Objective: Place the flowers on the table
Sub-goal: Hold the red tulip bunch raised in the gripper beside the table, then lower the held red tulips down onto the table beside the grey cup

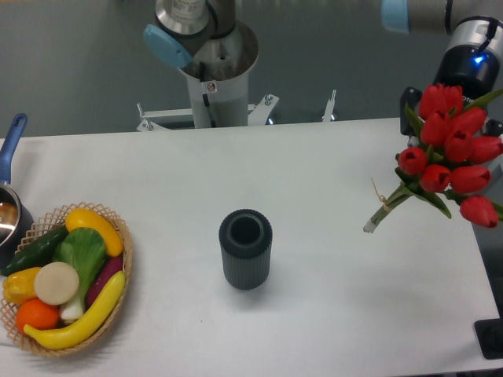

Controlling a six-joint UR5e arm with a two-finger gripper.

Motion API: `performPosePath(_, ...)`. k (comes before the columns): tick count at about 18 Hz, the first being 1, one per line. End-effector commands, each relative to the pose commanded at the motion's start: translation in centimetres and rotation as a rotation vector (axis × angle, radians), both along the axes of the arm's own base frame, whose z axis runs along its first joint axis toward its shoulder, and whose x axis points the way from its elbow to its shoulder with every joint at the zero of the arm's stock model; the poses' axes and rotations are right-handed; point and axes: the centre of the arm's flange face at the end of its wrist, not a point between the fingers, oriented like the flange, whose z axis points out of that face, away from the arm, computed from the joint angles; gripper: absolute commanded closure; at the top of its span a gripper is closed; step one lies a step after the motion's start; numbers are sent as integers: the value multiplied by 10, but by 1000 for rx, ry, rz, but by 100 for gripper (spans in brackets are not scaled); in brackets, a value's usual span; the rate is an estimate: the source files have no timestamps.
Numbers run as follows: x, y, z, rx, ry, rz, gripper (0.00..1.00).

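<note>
You see the flowers [449, 153] at the right side of the view, above the right edge of the table [330, 259]. It is a bunch of red tulips with green leaves. The red heads are up and to the right, and the stems go down and to the left, so the bunch hangs tilted. The pale stem ends point toward the tabletop, and a piece of tan string is tied around the stems just above these ends. Whether the stem ends touch the white surface or stay a little above it, you cannot tell from this view.

The gripper [471, 102] is behind the tulip heads, under the dark wrist with the blue light. The flowers cover its fingers, so you cannot tell if they are closed on the bunch or how wide they are.

In the middle of the table stands a dark ribbed vase [245, 249], upright, with its round mouth open to the camera. It is well apart from the flowers.

At the left front corner you find a wicker basket [122, 267] with toy vegetables and fruit: two yellow bananas, an orange, a green cucumber, a purple eggplant and others. Just behind the basket, at the left edge, is a small pot [9, 212] with a blue handle.

Behind the table stands the grey base of the arm [216, 75].
</note>
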Motion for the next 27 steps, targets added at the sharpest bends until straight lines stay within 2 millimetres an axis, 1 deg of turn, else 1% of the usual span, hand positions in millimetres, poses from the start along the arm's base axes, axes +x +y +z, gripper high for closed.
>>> performPosePath(1,2,1,-9,-3,-6,-3,54)
performPosePath(2,4,1,-10,-4,5,-6,54)
performPosePath(4,3,3,-7,-9,13,-6,54)
performPosePath(7,3,-1,-11,-11,11,0,54)
performPosePath(9,1,-5,-9,-10,16,7,54)
performPosePath(11,-1,-5,-6,-15,23,10,54)
performPosePath(14,0,-6,-7,-74,42,33,54)
performPosePath(16,1,-5,-12,-147,54,57,54)
performPosePath(18,3,-5,-11,-201,71,77,54)
performPosePath(20,1,-5,-13,-237,76,90,54)
performPosePath(23,3,4,-24,-346,134,90,54)
performPosePath(25,13,26,-41,-455,200,52,54)
performPosePath(27,17,45,-55,-566,234,40,54)
